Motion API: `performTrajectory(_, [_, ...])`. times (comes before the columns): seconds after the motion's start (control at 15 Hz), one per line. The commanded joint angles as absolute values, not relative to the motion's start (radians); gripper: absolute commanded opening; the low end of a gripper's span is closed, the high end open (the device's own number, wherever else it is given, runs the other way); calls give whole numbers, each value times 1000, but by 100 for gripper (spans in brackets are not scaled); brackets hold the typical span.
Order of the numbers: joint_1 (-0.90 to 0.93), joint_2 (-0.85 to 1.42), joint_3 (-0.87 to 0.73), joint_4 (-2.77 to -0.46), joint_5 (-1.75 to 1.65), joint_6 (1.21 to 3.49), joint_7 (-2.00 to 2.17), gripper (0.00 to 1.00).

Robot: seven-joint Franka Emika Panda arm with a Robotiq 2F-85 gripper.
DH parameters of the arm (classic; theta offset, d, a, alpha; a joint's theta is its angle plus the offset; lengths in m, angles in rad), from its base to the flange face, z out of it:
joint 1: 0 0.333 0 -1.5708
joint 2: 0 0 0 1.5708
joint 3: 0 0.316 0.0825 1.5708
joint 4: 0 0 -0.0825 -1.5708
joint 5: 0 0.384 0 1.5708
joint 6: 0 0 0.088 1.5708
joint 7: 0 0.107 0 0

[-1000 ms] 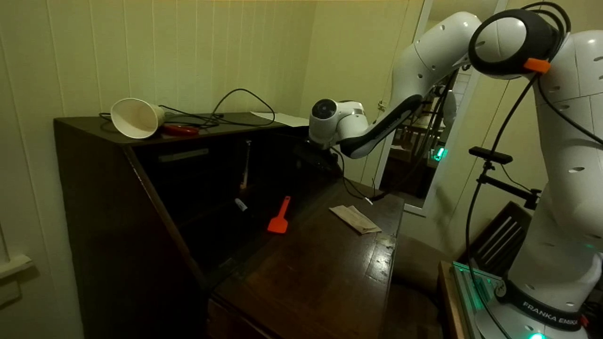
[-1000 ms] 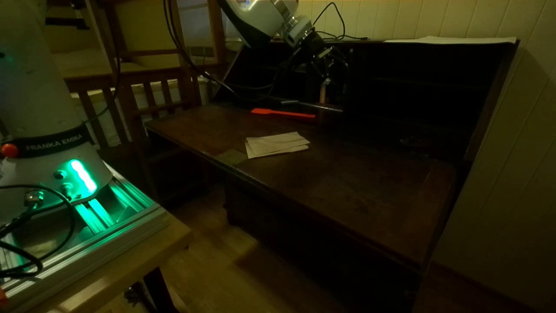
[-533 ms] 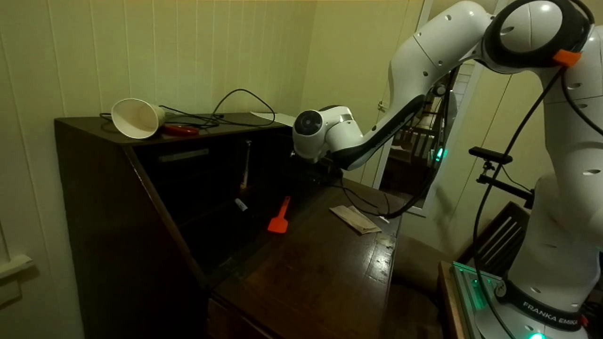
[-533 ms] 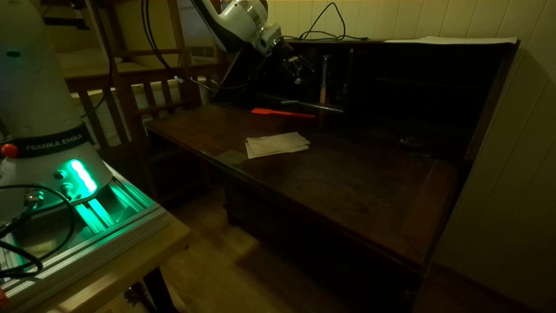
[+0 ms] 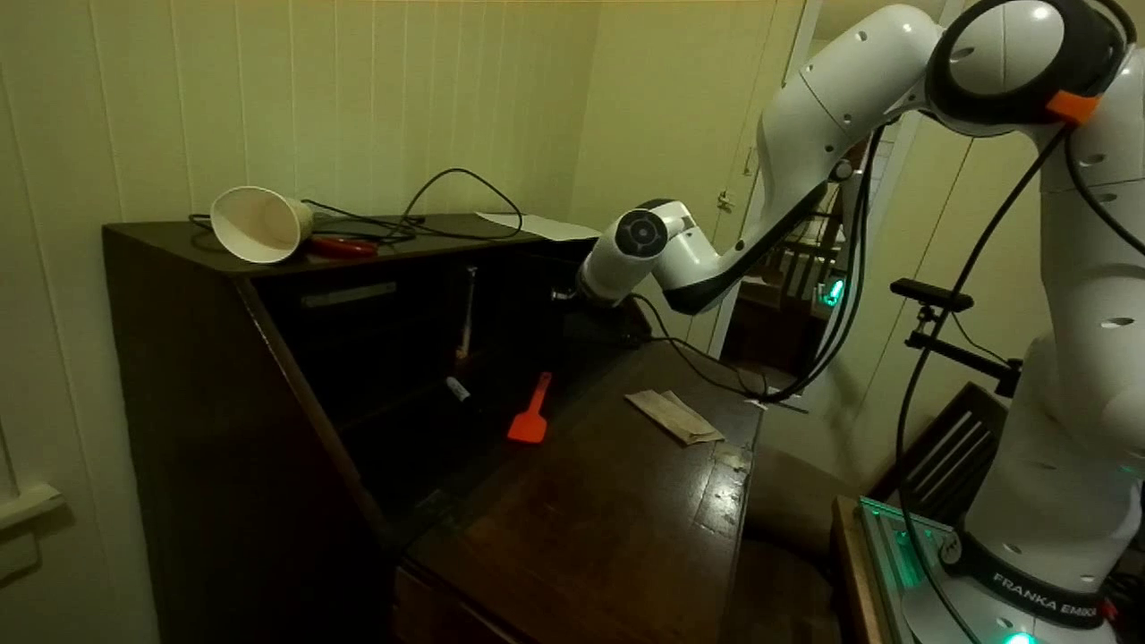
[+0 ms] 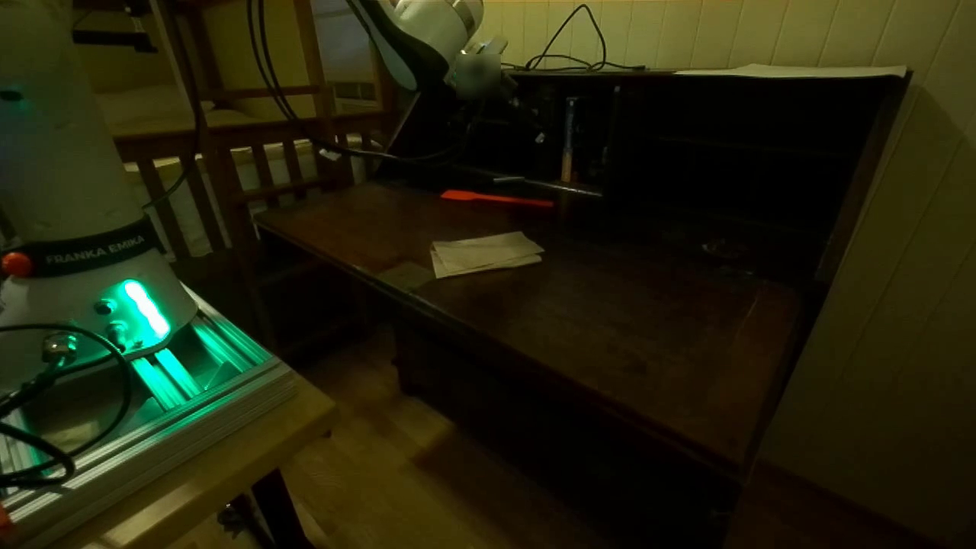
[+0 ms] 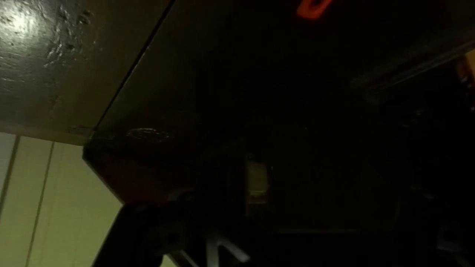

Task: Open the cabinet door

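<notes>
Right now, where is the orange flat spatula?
In an exterior view, the spatula lies left of the flat beige paper, on the writing surface of the dark brown wooden cabinet.

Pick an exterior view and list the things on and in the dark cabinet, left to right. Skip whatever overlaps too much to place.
In an exterior view, across the dark cabinet: white cup on its side, red object, slender upright item, red-orange spatula, folded tan paper.
</notes>
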State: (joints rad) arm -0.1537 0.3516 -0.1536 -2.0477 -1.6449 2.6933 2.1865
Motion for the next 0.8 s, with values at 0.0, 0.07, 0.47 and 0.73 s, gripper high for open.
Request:
performTrajectory(0.0, [-183, 317, -171, -2068, -1807, 2855, 2157, 100])
performTrajectory(0.07, [-168, 347, -165, -2050, -1733, 2786, 2176, 100])
performTrajectory(0.47, [-168, 351, -172, -2016, -1901, 2803, 2228, 100])
performTrajectory(0.73, [-154, 386, -172, -1939, -2099, 2677, 2220, 100])
